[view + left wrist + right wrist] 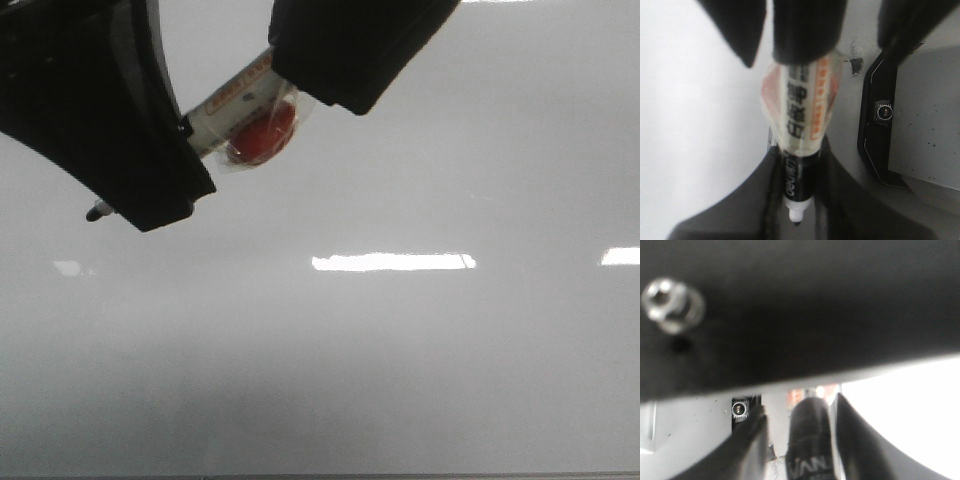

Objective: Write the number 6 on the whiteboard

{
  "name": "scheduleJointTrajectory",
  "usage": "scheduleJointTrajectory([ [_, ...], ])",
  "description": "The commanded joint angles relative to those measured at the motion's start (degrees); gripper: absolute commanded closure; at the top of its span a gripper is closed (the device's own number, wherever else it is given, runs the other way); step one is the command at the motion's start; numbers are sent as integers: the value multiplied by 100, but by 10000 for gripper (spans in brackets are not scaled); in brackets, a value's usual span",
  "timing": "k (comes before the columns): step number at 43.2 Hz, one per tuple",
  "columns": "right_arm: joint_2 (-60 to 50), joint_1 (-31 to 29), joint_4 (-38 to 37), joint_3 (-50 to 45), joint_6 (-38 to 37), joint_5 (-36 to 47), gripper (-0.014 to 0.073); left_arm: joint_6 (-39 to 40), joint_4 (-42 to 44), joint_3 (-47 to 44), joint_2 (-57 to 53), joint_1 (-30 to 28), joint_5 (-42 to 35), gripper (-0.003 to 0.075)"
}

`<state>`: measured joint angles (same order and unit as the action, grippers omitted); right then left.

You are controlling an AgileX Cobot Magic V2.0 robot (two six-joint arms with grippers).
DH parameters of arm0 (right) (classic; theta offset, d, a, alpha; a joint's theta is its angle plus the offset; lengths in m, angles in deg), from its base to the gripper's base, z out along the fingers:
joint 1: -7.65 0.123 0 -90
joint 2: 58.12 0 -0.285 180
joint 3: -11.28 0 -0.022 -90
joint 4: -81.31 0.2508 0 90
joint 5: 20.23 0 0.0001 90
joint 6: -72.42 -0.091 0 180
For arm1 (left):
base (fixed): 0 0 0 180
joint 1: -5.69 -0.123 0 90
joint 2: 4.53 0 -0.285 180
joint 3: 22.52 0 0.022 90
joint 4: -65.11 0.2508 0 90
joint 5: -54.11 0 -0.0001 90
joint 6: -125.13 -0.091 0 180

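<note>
The whiteboard is a glossy pale grey sheet filling the front view, and no number 6 shows on it. A marker with a white and orange label spans between both grippers above the board. My left gripper is shut on its black front section, and the uncapped tip pokes out past the fingers. My right gripper surrounds the marker's black rear end, with light gaps on both sides of it.
A red round thing in clear wrap clings to the marker's barrel. Bright strip reflections lie on the board. A black bracket with a small lens sits on my right wrist. The board's near edge runs along the bottom.
</note>
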<state>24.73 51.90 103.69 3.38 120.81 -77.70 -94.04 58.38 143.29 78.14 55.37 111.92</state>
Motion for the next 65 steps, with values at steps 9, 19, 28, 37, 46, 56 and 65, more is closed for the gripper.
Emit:
scheduleJointTrajectory([
  [9, -140, 10, 165, 201, 72, 50, 526, -5, -83, 193, -130, 47, -224, 741],
  [19, -140, 10, 165, 201, 72, -8, 659, 43, -83, 193, -130, 47, -320, 629],
  [28, -250, 10, -139, 201, -103, -39, 660, 599, 451, 204, -309, -97, -349, 334],
  [37, -740, -288, -1334, 248, -1440, -200, 660, 1291, 873, 204, -1113, -728, -178, 321],
  [46, -1400, -1596, -1624, 179, -2837, -232, 660, 1295, 278, 107, -2095, -1592, -181, 321],
  [56, -2390, -2810, -901, -729, -3114, 672, 660, 1775, 36, -427, -2616, -2513, -203, 321],
  [65, -2789, -3247, 275, -2091, -3063, 2417, 660, 1833, 36, -656, -2659, -2821, -257, 321],
])
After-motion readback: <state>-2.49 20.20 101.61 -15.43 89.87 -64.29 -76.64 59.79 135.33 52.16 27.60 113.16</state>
